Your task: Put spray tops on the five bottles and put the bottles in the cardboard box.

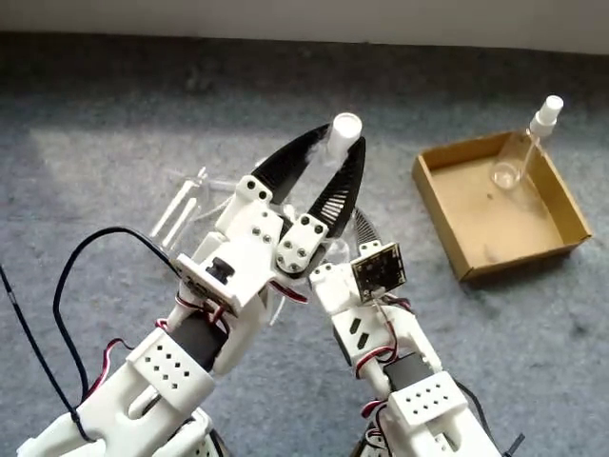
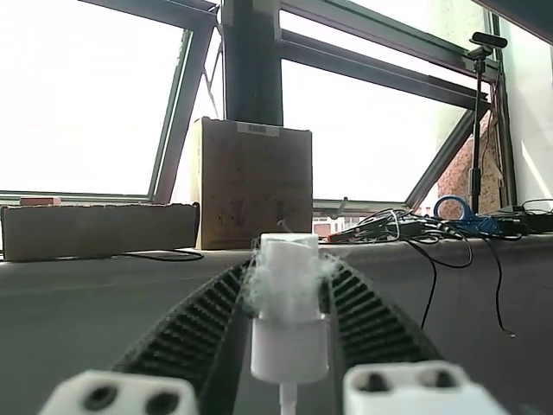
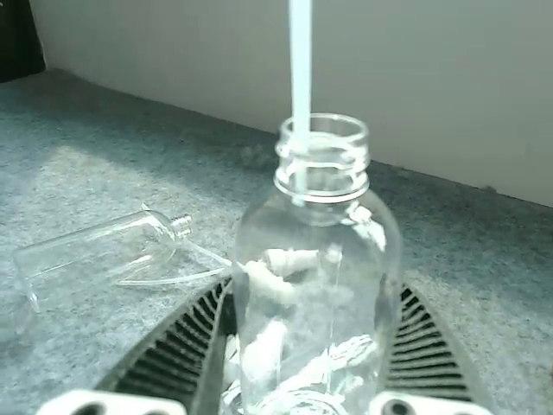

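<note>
My left gripper (image 1: 341, 143) is shut on a white spray top (image 1: 344, 128), held high with its thin tube (image 3: 300, 86) hanging down. The tube's end sits inside the neck of a clear upright bottle (image 3: 315, 285), and my right gripper (image 3: 315, 298) is part open around that bottle's body. In the left wrist view the spray top (image 2: 289, 298) is pinched between the black ribbed fingers (image 2: 194, 333). At the right stands the cardboard box (image 1: 447, 214), with a capped bottle (image 1: 519, 157) leaning in its far corner.
A clear uncapped bottle (image 3: 95, 255) lies on its side on the grey carpet beside the held one. More clear bottles (image 1: 186, 205) lie to the left of the arms. The right arm's camera (image 1: 379, 269) sits just under the left gripper.
</note>
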Controlling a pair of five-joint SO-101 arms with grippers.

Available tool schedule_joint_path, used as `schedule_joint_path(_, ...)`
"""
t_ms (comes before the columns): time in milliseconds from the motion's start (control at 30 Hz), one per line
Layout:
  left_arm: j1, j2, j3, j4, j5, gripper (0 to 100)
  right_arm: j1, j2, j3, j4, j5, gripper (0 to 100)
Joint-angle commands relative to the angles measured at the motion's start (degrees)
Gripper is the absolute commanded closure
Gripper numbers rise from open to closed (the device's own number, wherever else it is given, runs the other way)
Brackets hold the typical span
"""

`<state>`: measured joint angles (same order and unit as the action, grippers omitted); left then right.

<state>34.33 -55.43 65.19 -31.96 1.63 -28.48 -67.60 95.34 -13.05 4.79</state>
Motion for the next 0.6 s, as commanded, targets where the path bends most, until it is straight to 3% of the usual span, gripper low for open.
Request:
schedule_joint_path(0, 0.0, 0.0, -0.3, -1.1, -0.2, 99, 0.7, -1.1, 3.1, -1.1, -0.5, 81.0)
schedule_joint_path(200, -0.6, 0.0, -0.2, -0.8, 9.3, 99, 0.7, -1.1, 2.9, 4.1, -0.7, 79.4)
schedule_joint_path(300, -0.6, 0.0, 0.1, -0.8, 9.3, 99, 0.9, -1.1, 2.6, 7.9, -0.8, 74.8)
schedule_joint_path(567, -1.1, 0.0, 6.0, -1.1, 9.3, 99, 0.8, -1.1, 2.6, 7.7, -0.8, 74.5)
